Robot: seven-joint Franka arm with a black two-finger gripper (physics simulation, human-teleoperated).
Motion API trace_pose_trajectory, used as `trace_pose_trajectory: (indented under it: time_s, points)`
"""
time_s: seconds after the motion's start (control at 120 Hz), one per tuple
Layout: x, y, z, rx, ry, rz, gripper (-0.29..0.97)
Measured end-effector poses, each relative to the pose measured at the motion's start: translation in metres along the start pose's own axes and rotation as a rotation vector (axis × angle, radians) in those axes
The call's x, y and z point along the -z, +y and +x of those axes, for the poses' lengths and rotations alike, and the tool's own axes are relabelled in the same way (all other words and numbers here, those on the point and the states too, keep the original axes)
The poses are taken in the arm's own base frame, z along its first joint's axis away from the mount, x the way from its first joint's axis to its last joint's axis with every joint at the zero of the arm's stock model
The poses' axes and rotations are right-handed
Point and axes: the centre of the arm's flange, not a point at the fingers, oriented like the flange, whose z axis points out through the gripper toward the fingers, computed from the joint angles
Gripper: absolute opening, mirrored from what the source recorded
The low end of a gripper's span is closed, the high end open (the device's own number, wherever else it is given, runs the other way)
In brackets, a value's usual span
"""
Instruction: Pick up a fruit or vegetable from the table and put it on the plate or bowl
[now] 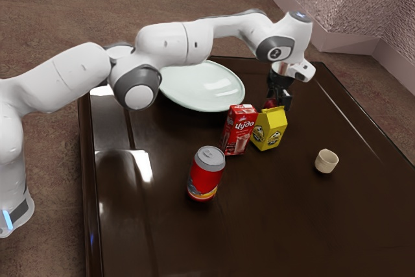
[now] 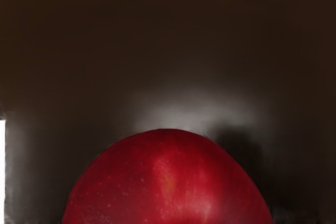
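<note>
Gripper [image 1: 279,98] low over the red apple [image 2: 168,182] at the table's [image 1: 292,225] far side; whether it grips cannot be told.
One apple just behind a red carton [image 1: 238,129] and a yellow carton [image 1: 270,128]; one plate [image 1: 207,85] to their left, one can [image 1: 205,173] nearer, one cup [image 1: 327,160] right.

Exterior view: high, oblique, table [image 1: 292,225] partly framed. Wrist view: close over apple [image 2: 168,182], facing down. Shared: table, apple.

Just beneath me I see a glossy red apple [image 2: 168,182], apparently upright, near three o'clock of the pale green plate [image 1: 214,85], lying flat.
</note>
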Motion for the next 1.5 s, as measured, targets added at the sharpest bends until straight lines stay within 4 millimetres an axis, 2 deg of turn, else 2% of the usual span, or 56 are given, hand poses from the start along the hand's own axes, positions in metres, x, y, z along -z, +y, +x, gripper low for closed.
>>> trace_pose_trajectory:
  time_s: [0.117, 0.25, 0.367, 0.45, 0.567, 0.633, 0.692, 0.717, 0.792, 0.908, 1.042, 1.133, 1.25, 1.3, 1.342, 1.367, 1.417, 1.458, 1.5]
  points:
    - [-0.016, -0.002, 0.000, 0.002, -0.013, -0.003, 0.68]
    - [-0.018, -0.004, 0.000, 0.008, -0.014, 0.009, 0.42]
    - [-0.014, -0.002, 0.001, 0.007, -0.007, 0.020, 0.34]
    - [0.019, 0.002, 0.001, -0.001, 0.026, 0.048, 0.32]
    - [0.109, 0.007, -0.012, -0.005, 0.078, 0.092, 0.34]
    - [0.159, 0.003, -0.042, 0.009, 0.035, 0.127, 0.33]
    - [0.177, -0.022, -0.081, 0.059, -0.044, 0.154, 0.34]
    - [0.173, -0.037, -0.099, 0.086, -0.086, 0.151, 0.34]
    - [0.139, -0.080, -0.141, 0.168, -0.205, 0.108, 0.31]
    - [0.092, -0.111, -0.177, 0.236, -0.305, 0.050, 0.30]
    - [0.062, -0.118, -0.185, 0.260, -0.341, 0.012, 0.32]
    - [0.056, -0.117, -0.184, 0.269, -0.336, -0.014, 0.49]
    - [0.059, -0.114, -0.180, 0.270, -0.317, -0.030, 0.60]
    - [0.070, -0.109, -0.174, 0.266, -0.287, -0.040, 0.62]
    - [0.108, -0.084, -0.150, 0.220, -0.200, -0.029, 0.64]
    - [0.132, -0.061, -0.134, 0.178, -0.147, -0.023, 0.64]
    - [0.170, 0.010, -0.107, 0.043, -0.069, 0.010, 0.66]
    - [0.186, 0.059, -0.093, -0.048, -0.030, 0.025, 0.66]
    - [0.192, 0.084, -0.082, -0.095, -0.002, 0.037, 0.67]
